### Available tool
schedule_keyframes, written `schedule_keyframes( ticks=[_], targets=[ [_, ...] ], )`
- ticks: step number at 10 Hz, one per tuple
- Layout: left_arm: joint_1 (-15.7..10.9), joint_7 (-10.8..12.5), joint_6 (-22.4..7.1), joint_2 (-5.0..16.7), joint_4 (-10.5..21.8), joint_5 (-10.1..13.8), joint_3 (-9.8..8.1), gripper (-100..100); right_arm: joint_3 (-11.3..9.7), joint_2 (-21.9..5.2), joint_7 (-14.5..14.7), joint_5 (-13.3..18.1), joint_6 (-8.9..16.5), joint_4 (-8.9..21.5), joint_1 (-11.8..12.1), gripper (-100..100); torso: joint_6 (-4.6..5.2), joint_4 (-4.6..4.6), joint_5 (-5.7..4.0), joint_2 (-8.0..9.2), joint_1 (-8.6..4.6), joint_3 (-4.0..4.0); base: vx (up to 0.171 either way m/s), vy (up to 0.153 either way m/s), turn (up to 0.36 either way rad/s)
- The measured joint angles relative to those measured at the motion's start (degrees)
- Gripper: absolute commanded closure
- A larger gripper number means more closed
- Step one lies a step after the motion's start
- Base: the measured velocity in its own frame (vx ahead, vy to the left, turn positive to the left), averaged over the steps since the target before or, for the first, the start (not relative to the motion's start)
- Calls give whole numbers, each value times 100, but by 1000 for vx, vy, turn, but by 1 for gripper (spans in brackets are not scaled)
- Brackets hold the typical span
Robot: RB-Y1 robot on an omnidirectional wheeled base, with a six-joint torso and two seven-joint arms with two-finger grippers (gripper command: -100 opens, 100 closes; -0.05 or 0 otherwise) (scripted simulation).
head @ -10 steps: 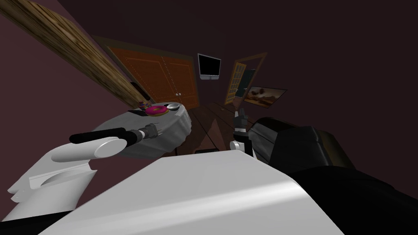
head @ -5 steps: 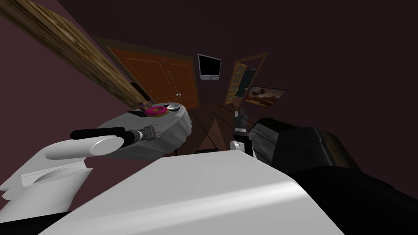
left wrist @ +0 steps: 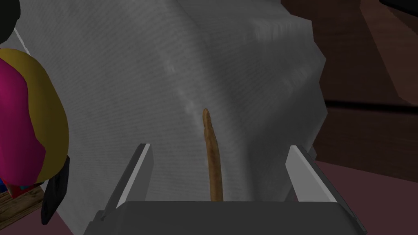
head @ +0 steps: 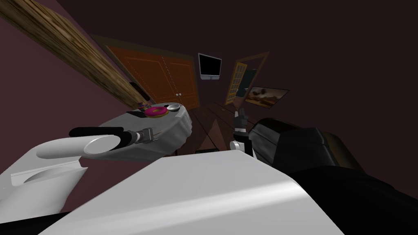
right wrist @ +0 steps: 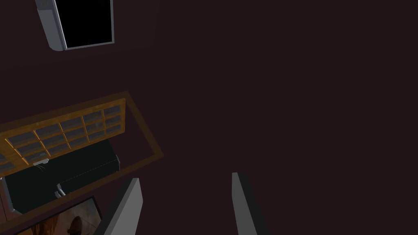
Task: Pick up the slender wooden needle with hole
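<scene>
- Head view: two grippers. The left gripper point(head: 154, 134) reaches over the one table point(head: 118, 120), which is draped in grey cloth. The right gripper point(head: 241, 111) stands raised beside a black armchair point(head: 294, 140). At the table's far end lie one pink donut point(head: 156, 111) and one round grey dish point(head: 174, 107). The items behind the donut are too small to name. Compared with one second ago, the left forearm and gripper sit slightly lower over the cloth, and the right arm is unchanged.
- Left wrist view: one slender brown needle point(left wrist: 212, 151) lies on the cloth between the two fingers point(left wrist: 136, 171), which stand spread apart and grasp nothing. The needle's near end is hidden behind the gripper body, and whether it has a hole cannot be made out. The donut point(left wrist: 24, 122) is cut off at the picture's edge.
- Right wrist view: two fingers point(right wrist: 126, 204), spread, with nothing held between them.
</scene>
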State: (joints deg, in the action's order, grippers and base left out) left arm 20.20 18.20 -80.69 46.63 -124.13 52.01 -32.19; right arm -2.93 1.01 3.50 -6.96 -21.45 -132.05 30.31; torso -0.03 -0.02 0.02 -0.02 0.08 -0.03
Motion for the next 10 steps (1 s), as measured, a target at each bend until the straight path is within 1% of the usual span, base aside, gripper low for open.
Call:
schedule_keyframes(
  ticks=[5, 7, 9, 10],
  targets=[
    [-156, 292, -806, 308, 232, 192, -85, -100, 0, 0, 0, 0, 0, 0, 0, 0, 0, -1, 1, -6, 8, -3, 40, 30, 3],
    [-198, 364, -1134, 420, 349, 279, -138, -100, 0, 0, 0, 0, 0, 0, 0, 0, 0, -2, 1, -8, 7, -4, 43, 30, 3],
    [-225, 439, -1424, 496, 429, 324, -153, -100, 0, 0, 0, 0, 0, 0, 0, 0, 0, -2, 1, -8, 3, -4, 38, 19, 1],
    [-214, 469, -1570, 526, 428, 364, -195, -100, 0, 0, 0, 0, 0, 0, 0, 0, 0, -1, 0, -3, 0, -2, 36, 22, 2]
  ],
)
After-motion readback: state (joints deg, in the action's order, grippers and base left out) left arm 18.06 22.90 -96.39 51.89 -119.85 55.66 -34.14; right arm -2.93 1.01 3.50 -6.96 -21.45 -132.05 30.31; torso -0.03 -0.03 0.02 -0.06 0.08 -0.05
